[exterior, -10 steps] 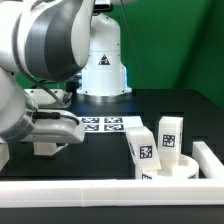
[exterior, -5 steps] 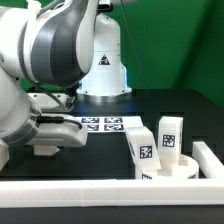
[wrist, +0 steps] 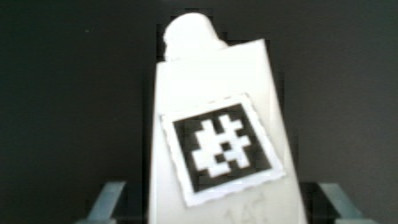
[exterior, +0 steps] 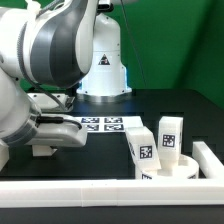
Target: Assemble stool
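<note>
The pincer [wrist: 215,203] sat either side of a tagged leg [wrist: 210,120], contact impossible to tell; an off-centre squeeze might twist it on the table [exterior: 150,105]

Black counter [exterior: 190,110]. Marker board [exterior: 103,124] flat near robot base [exterior: 104,72]. Disc seat [exterior: 172,168] and tagged block legs [exterior: 141,146] stand clustered at exterior view's right. White rail [exterior: 100,187] runs along front edge.
</note>
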### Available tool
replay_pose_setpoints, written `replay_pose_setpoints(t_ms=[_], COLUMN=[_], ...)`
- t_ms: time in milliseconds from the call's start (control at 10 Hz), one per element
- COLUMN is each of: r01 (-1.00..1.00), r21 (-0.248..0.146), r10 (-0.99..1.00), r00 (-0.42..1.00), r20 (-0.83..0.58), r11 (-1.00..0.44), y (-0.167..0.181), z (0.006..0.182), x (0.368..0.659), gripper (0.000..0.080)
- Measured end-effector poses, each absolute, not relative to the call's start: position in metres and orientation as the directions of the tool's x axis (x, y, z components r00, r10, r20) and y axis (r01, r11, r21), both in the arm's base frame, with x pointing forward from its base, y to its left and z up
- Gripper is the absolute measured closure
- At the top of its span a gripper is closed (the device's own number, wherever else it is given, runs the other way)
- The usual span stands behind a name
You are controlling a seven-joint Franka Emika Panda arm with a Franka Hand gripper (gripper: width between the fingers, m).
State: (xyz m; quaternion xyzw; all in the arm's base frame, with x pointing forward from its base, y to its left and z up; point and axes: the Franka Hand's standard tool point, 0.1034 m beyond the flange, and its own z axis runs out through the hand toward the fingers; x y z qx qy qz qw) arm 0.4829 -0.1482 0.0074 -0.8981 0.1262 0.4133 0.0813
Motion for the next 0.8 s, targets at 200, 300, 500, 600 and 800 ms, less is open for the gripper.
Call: replay_pose_setpoints(t_ms=[200,300,500,600,800], r01=[-0.285,-0.274,-0.283,-0.306,-0.326], r21=[-0.046,-0.051,-0.034,-0.004,0.026], r10=[-0.155,-0.148,-0.169,-0.206,-0.249], r00=[0.641,0.657,0.662,0.652,0.664], r20=[-0.751,-0.739,-0.730,-0.730,-0.705], r11=[-0.958,-0.960,-0.959,-0.952,-0.945], y=[-0.145,-0.139,-0.117,-0.101,-0.083], z=[0.017,0.029,0.066,0.085,0.101], x=[0.490,0.498,0.513,0.519,0.531], gripper=[0.0474,0.0474,0.0472,0.0472,0.0472])
